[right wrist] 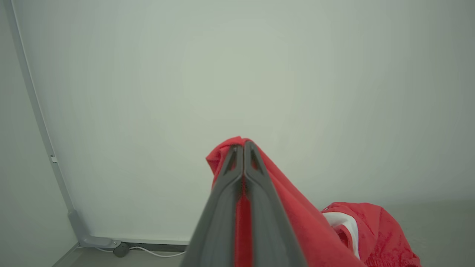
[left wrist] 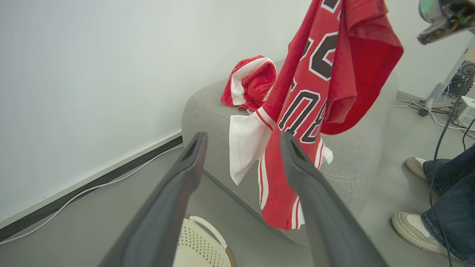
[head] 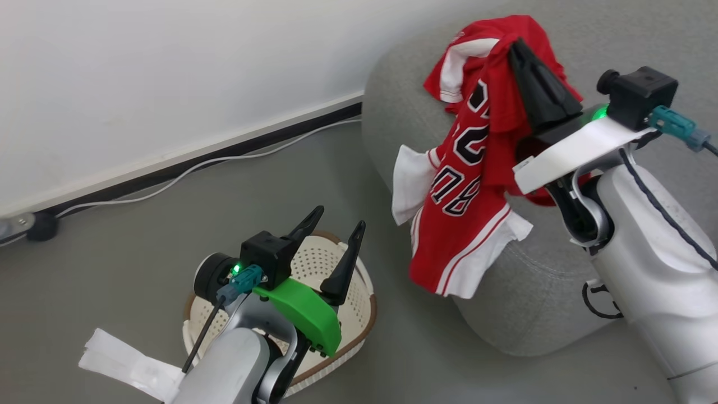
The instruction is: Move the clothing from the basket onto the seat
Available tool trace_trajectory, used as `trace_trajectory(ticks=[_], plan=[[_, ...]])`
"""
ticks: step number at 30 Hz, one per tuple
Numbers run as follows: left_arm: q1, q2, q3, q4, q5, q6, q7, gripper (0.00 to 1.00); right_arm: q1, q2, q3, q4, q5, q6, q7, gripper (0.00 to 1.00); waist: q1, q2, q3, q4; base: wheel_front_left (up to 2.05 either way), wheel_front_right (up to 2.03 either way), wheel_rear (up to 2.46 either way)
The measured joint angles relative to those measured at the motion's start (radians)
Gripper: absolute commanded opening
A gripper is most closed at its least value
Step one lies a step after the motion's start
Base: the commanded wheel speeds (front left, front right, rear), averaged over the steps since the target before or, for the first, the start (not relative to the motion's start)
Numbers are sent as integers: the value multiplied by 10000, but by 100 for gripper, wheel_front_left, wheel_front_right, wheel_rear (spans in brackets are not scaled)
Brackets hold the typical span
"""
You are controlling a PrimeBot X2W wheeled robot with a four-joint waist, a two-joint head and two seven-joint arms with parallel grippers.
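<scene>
- Right gripper [head: 519,47]: fingers pressed flat together, pinching a fold of the red jersey [head: 465,185]. Sits at 2 o'clock in the head view, fingers aimed toward 11 o'clock, pale forearm rising from the 4 o'clock corner with the wrist bent forward.
- Same gripper from the right wrist [right wrist: 243,145]: closed, red cloth [right wrist: 306,231] squeezed between the fingers and spilling off toward 5 o'clock, plain wall behind.
- Red jersey: hanging from that pinch, clear of the basket [head: 317,264], down across the rounded end of the grey seat [head: 533,292]. Black white-edged numerals showing, white trim at its 9 o'clock side and along the lower hem. Cannot tell whether it touches the upholstery.
- Left gripper [head: 340,217]: fingers spread wide, holding nothing. At 7 o'clock in the head view, above the basket, fingers pointing to 1 o'clock, forearm coming up from the bottom edge.
- Left wrist view: spread fingers [left wrist: 191,167] flanking the hanging jersey [left wrist: 297,111], basket [left wrist: 200,241] at 6 o'clock on the floor beside the seat [left wrist: 352,155].
- Second red garment [left wrist: 248,85]: bunched on the seat top, white trim showing; at 4 o'clock in the right wrist view [right wrist: 374,226].
- Pale shoes [left wrist: 413,228] of a person at 4 o'clock in the left wrist view, on the floor near the seat.
</scene>
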Motion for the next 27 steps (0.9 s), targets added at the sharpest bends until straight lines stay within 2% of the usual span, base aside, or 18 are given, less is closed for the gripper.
trace_trajectory(ticks=[7,15,23,27], plan=[[-2,-25,-217,-142,75,-46,17,100,164,-554,-706,-353,130,-61,-10,0,0,0,225,-638,0,0,0],[-35,-35,-311,-286,178,-77,194,100,-32,-838,-1425,-472,627,-84,-10,0,0,0,650,-617,0,0,0],[-378,-8,-397,-685,345,-63,370,100,-2562,-1661,-2504,-481,972,-119,520,0,0,0,1265,-105,0,0,0],[-559,79,-349,-949,606,-56,460,100,-3610,-2023,-3037,-224,1118,-316,938,0,0,0,1599,195,0,0,0]])
